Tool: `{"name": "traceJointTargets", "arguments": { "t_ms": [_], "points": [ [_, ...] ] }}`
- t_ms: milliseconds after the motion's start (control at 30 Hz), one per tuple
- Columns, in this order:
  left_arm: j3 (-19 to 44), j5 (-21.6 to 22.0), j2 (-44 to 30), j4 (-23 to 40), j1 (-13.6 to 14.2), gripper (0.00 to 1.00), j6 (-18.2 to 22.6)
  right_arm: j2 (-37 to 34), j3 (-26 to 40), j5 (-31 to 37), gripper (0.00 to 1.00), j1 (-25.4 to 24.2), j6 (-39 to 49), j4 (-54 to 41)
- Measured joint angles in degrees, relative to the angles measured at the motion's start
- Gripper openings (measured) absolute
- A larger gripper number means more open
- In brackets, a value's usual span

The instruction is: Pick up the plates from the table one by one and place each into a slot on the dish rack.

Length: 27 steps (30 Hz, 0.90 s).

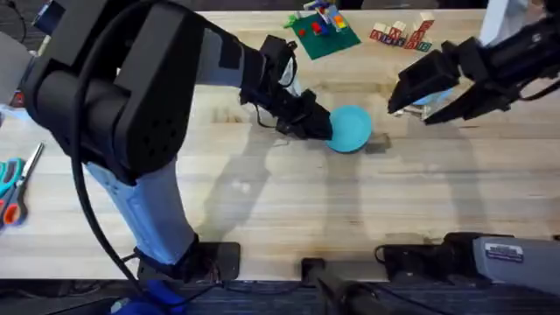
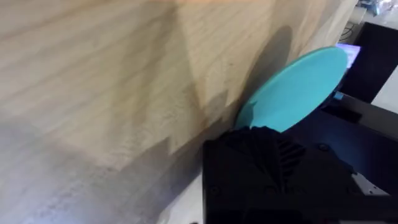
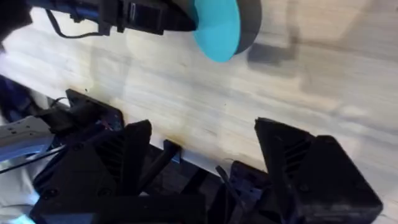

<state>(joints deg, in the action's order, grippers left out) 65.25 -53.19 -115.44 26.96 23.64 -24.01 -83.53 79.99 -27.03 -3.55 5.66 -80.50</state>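
While the left jaws clamp the teal plate [image 1: 352,128] by its edge, the right jaws stand apart nearby.

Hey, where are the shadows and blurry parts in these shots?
Overhead: the left arm looms large, dark and soft-edged near the lens; faint arm shadows cross the table. Left wrist: angular shadows fall on the wood beside the teal plate, and the near tabletop is smeared. Right wrist: the right gripper's fingers are dark and blurred.
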Motion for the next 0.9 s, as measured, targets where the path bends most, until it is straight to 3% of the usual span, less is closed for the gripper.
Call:
{"name": "traceJointTargets", "arguments": {
  "t_ms": [567,900],
  "points": [
    [0.00,0.00,0.00,0.00,0.00,0.040,0.00,0.00,-15.33,-0.87,0.995,0.00,-6.86,18.70],
    [0.00,0.00,0.00,0.00,0.00,0.040,0.00,-0.01,-16.67,-0.87,0.995,0.00,-10.76,24.47]
  ]
}}
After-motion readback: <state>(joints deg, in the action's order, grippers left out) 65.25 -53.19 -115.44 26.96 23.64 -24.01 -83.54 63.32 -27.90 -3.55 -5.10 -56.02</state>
